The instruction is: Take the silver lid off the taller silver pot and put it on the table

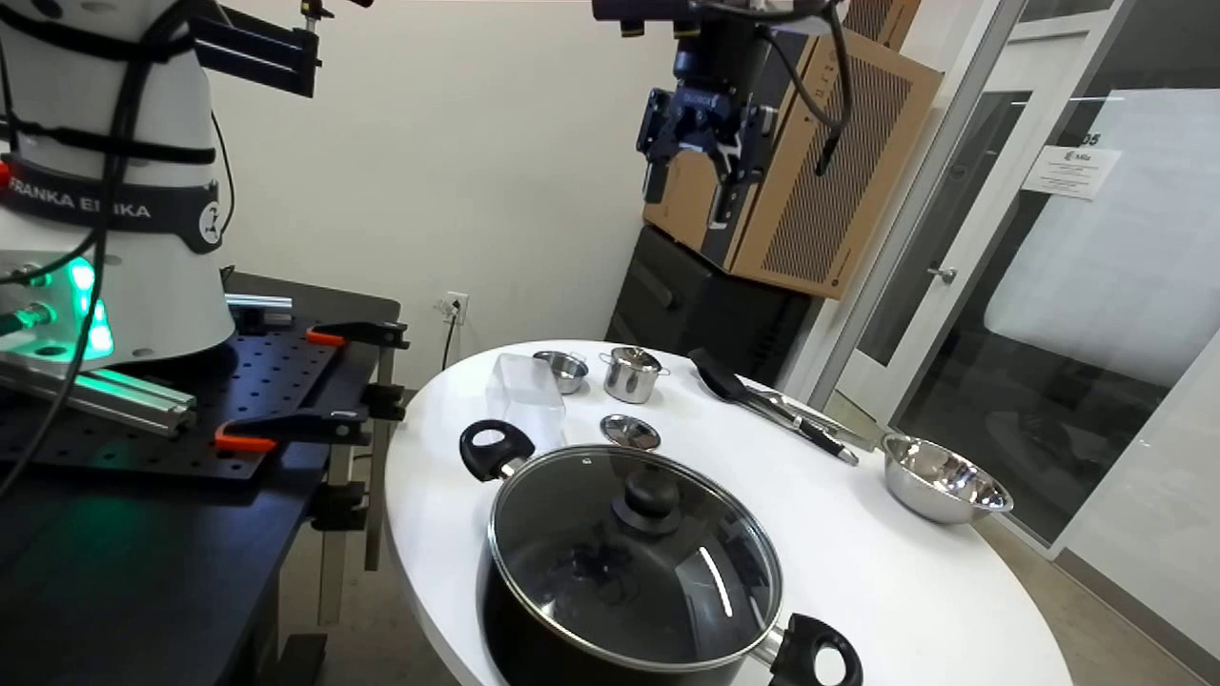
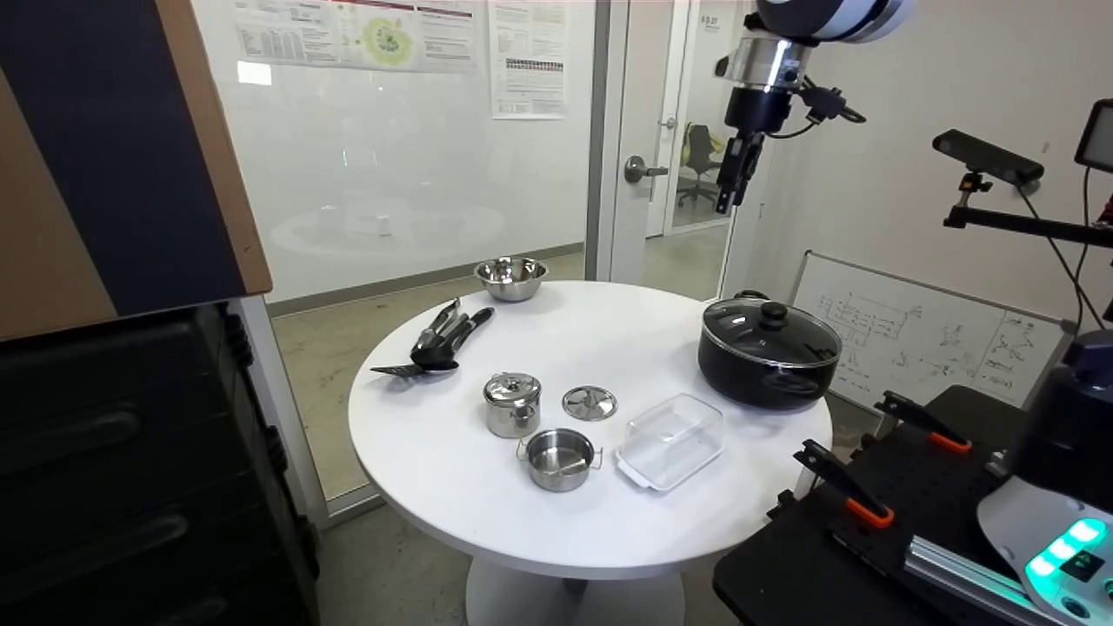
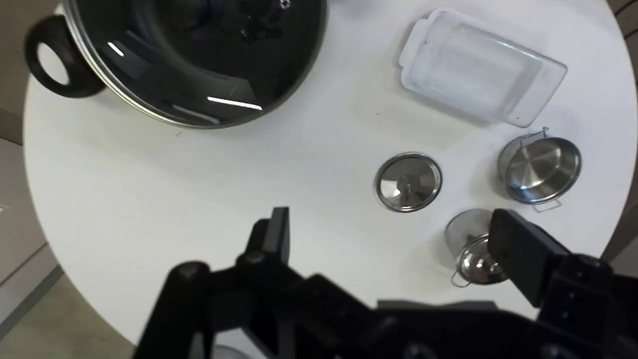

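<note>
- Hanging nearest in the wrist view, the fingers [image 3: 523, 257] stand wide apart, holding nothing, well above the worktop [image 3: 199, 189].
- Beyond them, partly hidden by one finger, the taller silver pot [image 3: 462, 230] wears the silver lid [image 3: 477, 263].
- Past it, a loose lid [image 3: 408, 182] lies near the open shorter pot [image 3: 541, 172].
- Farther off rest a clear box [image 3: 478, 70] and a black pot [image 2: 756, 384], its glass lid [image 2: 765, 344] on.

In an exterior view, a black pot [image 2: 765, 384] under a glass lid [image 2: 755, 343] stands right of center; a clear plastic container [image 2: 674, 442] and a small open silver pot [image 2: 559, 469] sit lower center, kitchen utensils [image 2: 439, 352] lie left of center near a metal bowl [image 2: 511, 283], and a cardboard box [image 2: 122, 165] fills the upper left.
</note>
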Action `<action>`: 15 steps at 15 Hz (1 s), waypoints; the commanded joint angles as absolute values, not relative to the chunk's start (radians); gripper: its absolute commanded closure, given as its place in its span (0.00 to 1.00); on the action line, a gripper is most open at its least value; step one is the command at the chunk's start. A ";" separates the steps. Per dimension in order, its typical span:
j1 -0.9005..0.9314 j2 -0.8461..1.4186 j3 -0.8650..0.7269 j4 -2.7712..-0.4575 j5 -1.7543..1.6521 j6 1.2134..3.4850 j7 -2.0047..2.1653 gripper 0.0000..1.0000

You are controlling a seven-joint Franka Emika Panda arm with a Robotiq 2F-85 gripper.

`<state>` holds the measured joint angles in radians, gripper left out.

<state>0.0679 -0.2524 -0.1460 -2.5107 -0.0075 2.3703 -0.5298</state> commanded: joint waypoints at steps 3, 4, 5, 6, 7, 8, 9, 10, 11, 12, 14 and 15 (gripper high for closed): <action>0.150 -0.036 -0.029 -2.399 0.007 2.354 -0.613 0.00; 0.155 0.001 -0.004 -2.377 -0.005 2.358 -0.607 0.00; 0.161 0.047 0.022 -2.346 -0.013 2.360 -0.604 0.00; 0.163 0.086 0.047 -2.320 -0.029 2.367 -0.601 0.00; 0.168 0.133 0.073 -2.289 -0.048 2.383 -0.598 0.00; 0.171 0.170 0.095 -2.260 -0.070 2.391 -0.590 0.00; 0.177 0.208 0.116 -2.234 -0.097 2.405 -0.576 0.00; 0.180 0.242 0.132 -2.208 -0.126 2.420 -0.566 0.00; 0.191 0.283 0.143 -2.187 -0.173 2.450 -0.530 0.00; 0.197 0.312 0.150 -2.167 -0.208 2.468 -0.511 0.00; 0.213 0.377 0.163 -2.134 -0.264 2.507 -0.473 0.00; 0.225 0.407 0.164 -2.120 -0.289 2.520 -0.449 0.00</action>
<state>0.2047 0.3048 0.1539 -2.1935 -0.2092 2.4817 -0.5137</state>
